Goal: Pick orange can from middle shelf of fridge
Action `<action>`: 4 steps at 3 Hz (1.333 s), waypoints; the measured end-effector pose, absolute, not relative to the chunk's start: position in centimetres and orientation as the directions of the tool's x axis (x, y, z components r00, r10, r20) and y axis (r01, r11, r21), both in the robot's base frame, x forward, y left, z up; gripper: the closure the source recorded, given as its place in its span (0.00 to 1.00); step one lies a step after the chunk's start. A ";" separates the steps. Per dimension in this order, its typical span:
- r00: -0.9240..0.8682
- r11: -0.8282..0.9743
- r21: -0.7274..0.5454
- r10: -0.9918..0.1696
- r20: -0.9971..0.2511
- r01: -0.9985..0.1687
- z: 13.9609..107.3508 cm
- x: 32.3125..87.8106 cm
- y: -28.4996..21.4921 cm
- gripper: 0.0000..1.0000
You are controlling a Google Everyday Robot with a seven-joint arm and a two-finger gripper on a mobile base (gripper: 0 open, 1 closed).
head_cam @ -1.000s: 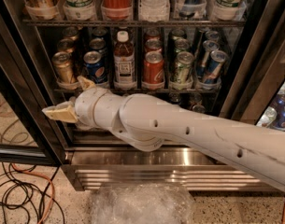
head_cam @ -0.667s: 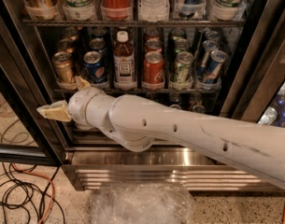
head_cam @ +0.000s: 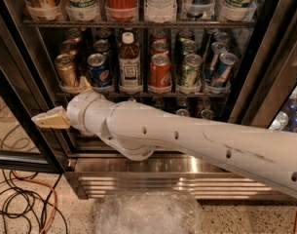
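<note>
The orange can [head_cam: 66, 70] stands at the left front of the fridge's middle shelf [head_cam: 138, 94], in a clear lane tray, with similar cans in line behind it. The fridge [head_cam: 265, 72] has black frames and a dark interior. My gripper [head_cam: 65, 101] sits just below and in front of the shelf's left end, under the orange can. It is open and empty: one tan finger [head_cam: 48, 118] points left and the other [head_cam: 84, 85] points up beside the can's tray. My white arm [head_cam: 196, 140] crosses the lower part of the fridge.
On the same shelf, to the right of the orange can, stand a blue Pepsi can [head_cam: 98, 68], a bottle [head_cam: 130, 62], a red Coca-Cola can [head_cam: 160, 72], a green can [head_cam: 189, 72] and blue cans [head_cam: 223, 69]. The ribbed steel base [head_cam: 153, 182], crumpled plastic [head_cam: 143, 213] and floor cables [head_cam: 21, 204] lie below.
The gripper and arm have shifted slightly to the left. The fingers stay spread and the cans have not moved.
</note>
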State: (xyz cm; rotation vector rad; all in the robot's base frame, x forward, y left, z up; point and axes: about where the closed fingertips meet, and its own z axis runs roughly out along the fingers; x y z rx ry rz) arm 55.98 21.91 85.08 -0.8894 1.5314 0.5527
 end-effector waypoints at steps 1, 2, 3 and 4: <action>0.020 0.622 -0.156 -0.221 -0.975 -0.767 84.8 57.7 22.6 0.01; 0.016 0.659 -0.147 -0.201 -0.980 -0.737 84.6 59.4 22.9 0.06; 0.015 0.665 -0.147 -0.200 -0.980 -0.732 84.5 59.6 22.9 0.02; 0.019 0.661 -0.150 -0.201 -0.979 -0.735 84.4 59.9 23.3 0.02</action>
